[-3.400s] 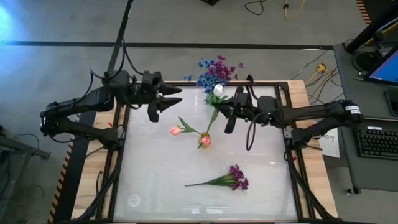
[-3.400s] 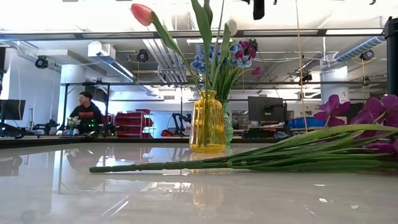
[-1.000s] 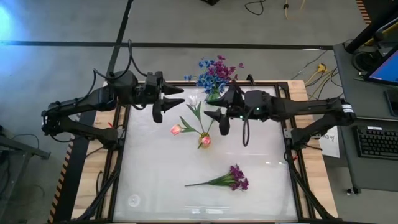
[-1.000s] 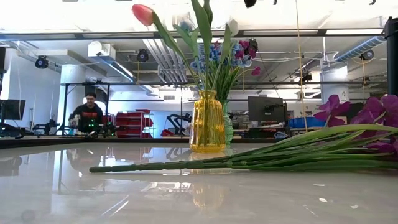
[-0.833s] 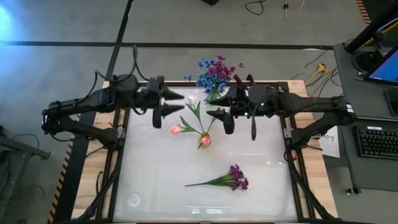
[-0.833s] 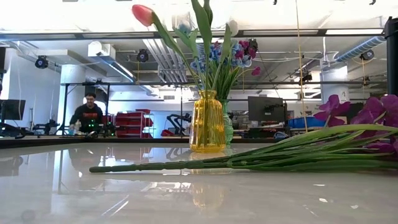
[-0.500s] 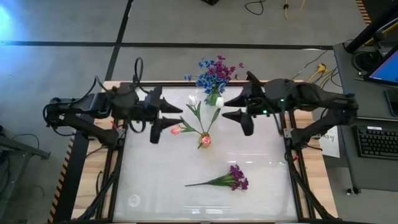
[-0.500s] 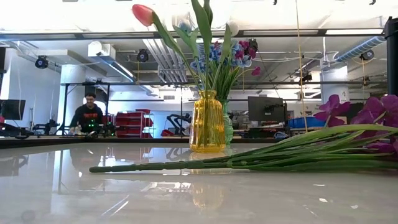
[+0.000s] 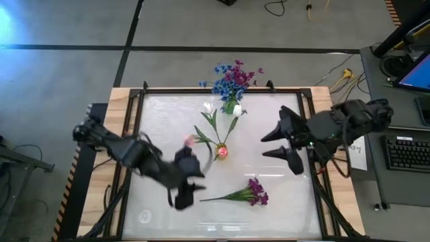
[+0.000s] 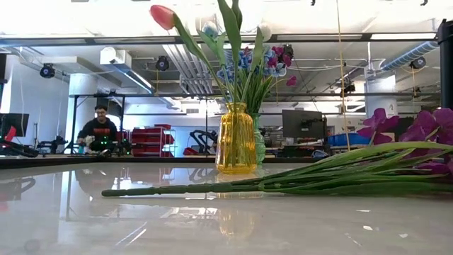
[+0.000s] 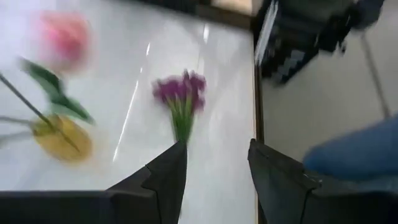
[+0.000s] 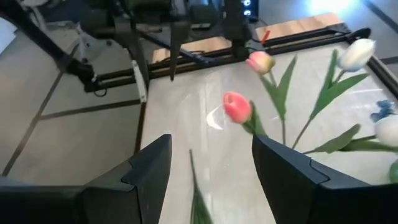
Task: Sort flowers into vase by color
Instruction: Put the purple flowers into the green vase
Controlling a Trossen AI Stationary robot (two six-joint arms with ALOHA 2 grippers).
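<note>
A purple sprig point(image 9: 245, 193) lies flat on the table near its front edge, its stem pointing left; the low view shows the sprig point(image 10: 340, 170) too. A yellow vase point(image 9: 220, 152) at mid-table holds pink tulips point(image 9: 191, 140) and white tulips point(image 9: 235, 111) by their stems. A second vase point(image 9: 230, 106) at the far edge holds blue and purple blossoms point(image 9: 228, 77). My left gripper point(image 9: 195, 183) hovers open just left of the sprig, aimed at the sprig's blossoms point(image 11: 181, 99). My right gripper point(image 9: 264, 146) stands open near the right edge, facing the tulips point(image 12: 237, 107).
The table's metal frame point(image 9: 310, 134) runs along its edges. Bare white tabletop point(image 9: 168, 222) lies near the front left. A person point(image 10: 99, 131) sits in the room far beyond the table. Cables and a keyboard point(image 9: 406, 151) lie off the table's right.
My left gripper has swung from the table's far left toward the near edge, tipping downward, and now hovers beside the purple sprig's stem. My right gripper has drawn back from the yellow vase toward the right edge and risen. The sprig and vases have stayed put, but the yellow vase now holds one more white tulip.
</note>
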